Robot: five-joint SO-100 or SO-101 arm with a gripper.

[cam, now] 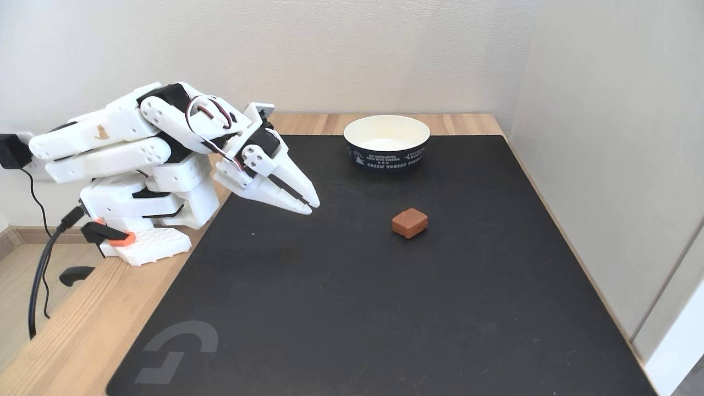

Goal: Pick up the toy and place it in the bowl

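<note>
The toy (410, 222), a small reddish-brown block with rounded edges, lies on the black mat (352, 308) near its middle. The bowl (386, 142), navy outside with white print and white inside, stands upright at the mat's far edge, behind the toy, with nothing in it. The white arm is folded low at the left. Its gripper (312, 207) points down and right, hovering just above the mat, well left of the toy. The two fingers lie together with nothing between them.
The arm's base (143, 242) is clamped to the wooden table (66, 352) at the left, with black cables (41, 275) hanging off the edge. White walls close off the back and right sides.
</note>
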